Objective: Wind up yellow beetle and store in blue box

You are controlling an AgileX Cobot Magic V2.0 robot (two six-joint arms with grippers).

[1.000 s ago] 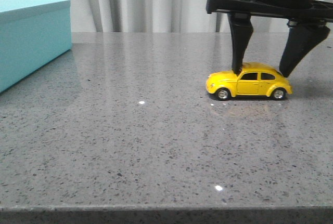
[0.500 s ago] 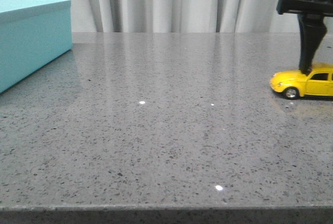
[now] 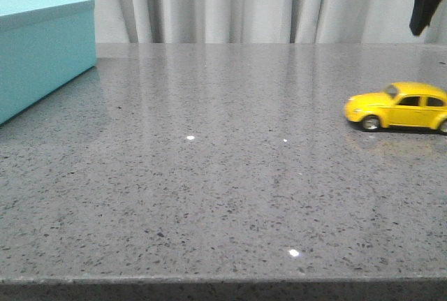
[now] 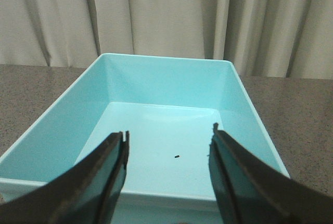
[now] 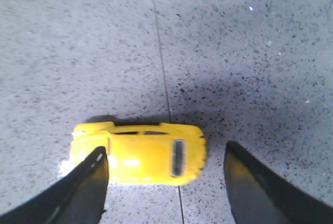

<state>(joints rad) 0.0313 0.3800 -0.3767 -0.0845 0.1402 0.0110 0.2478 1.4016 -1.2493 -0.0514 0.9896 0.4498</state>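
Above the yellow beetle [image 5: 138, 154], the right gripper [image 5: 164, 182] is hovering, fingers spread, gripping nothing. Over the blue box [image 4: 161, 86], the left gripper [image 4: 169, 169] is gaping too.

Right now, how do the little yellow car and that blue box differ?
The yellow beetle is tiny and glossy with rounded curves; the blue box is far bigger, matte and flat-sided. The beetle stands on its wheels at the table's right side, under the right claw; the box sits at the left, open-topped and nearly empty, below the left claw. Both rest on the grey table, and neither is being held.
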